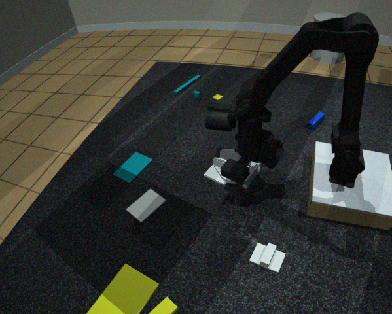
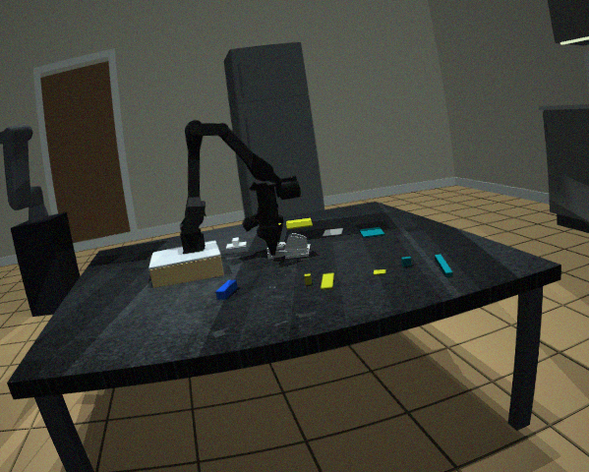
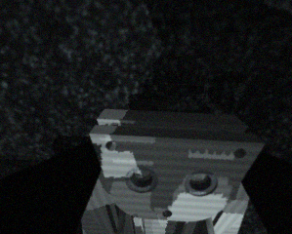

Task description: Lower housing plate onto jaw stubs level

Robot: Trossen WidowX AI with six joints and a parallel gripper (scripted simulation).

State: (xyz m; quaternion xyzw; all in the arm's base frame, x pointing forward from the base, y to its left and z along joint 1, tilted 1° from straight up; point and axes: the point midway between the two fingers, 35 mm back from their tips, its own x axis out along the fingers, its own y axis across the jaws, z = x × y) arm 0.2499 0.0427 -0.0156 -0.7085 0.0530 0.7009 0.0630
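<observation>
My gripper (image 1: pixel 251 170) (image 2: pixel 273 250) (image 3: pixel 168 145) is shut on the grey-white housing plate (image 3: pixel 172 153), with one dark finger at each side edge. In the wrist view the plate shows two ringed round holes with something inside each, and smaller dark holes near its edges. Pale ridged parts, likely the jaws (image 3: pixel 141 223), show below the plate's lower edge. The white assembly sits low over the table in the exterior and top views, with a curved upright part (image 2: pixel 298 237) and a flat white base (image 1: pixel 214 174). The fingers hide much of it. Whether the plate is level or fully down on the stubs cannot be told.
The arm stands on a white-topped box (image 1: pixel 355 214) (image 2: pixel 185 274). A white stepped piece (image 1: pixel 267 256) (image 2: pixel 235 244), a grey-white flat (image 1: pixel 146 204), a teal plate (image 1: pixel 133 166), a yellow block (image 1: pixel 131 284) and a blue block (image 1: pixel 316 120) (image 2: pixel 226 288) lie around.
</observation>
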